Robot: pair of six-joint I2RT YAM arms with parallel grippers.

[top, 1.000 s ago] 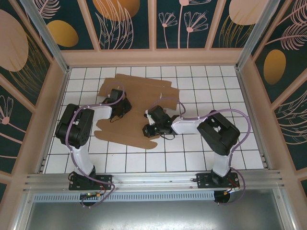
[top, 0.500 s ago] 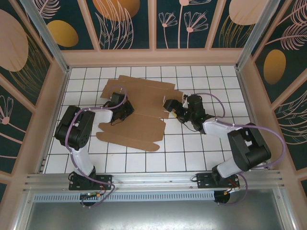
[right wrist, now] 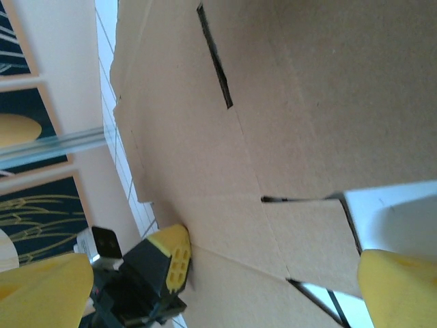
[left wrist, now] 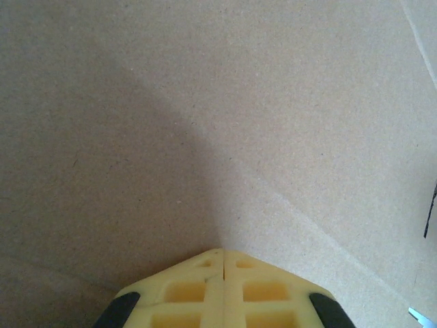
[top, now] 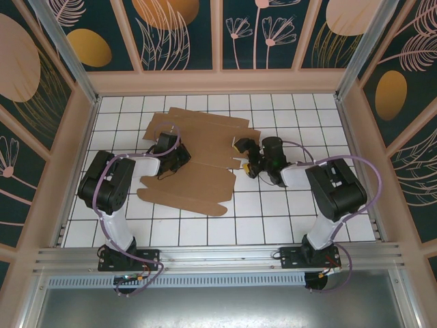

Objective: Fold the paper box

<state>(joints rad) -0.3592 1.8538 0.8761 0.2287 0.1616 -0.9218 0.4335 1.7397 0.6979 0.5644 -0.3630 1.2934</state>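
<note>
Here, 1 paper box (top: 205, 137), a brown die-cut cardboard sheet, lies opened out on the white tiled surface (top: 293, 219), left of centre & toward the back. There are 2 arms w/ 2 grippers.

Left gripper (top: 181, 157): sits on top of the sheet near its middle. Jaws are closed on themselves. The 2 yellow fingertips (left wrist: 194, 287) meet along one seam, & their point rests against the cardboard beside a crease line.

Right gripper (top: 240, 154): sits at the sheet's right edge, jaws spread wide & holding nothing. Its 2 yellow fingers (right wrist: 399, 290) are at opp. lower corners of the right wrist view, w/ the sheet between & beyond them. Whether either finger touches the cardboard cannot be told. The same view shows 3 narrow cut slits in the sheet, 1 notch where white tile shows through, & the left gripper's yellow tip pressed on the board.

Edges: the far edge runs close to the back row of tiles. The near edge is wavy w/ rounded tabs & ends well toward the front of the surface. The left edge stops short of the side wall.

Open room: bare tiles run along the near strip in front of the arm bases & on the right side beyond the right arm.
</note>
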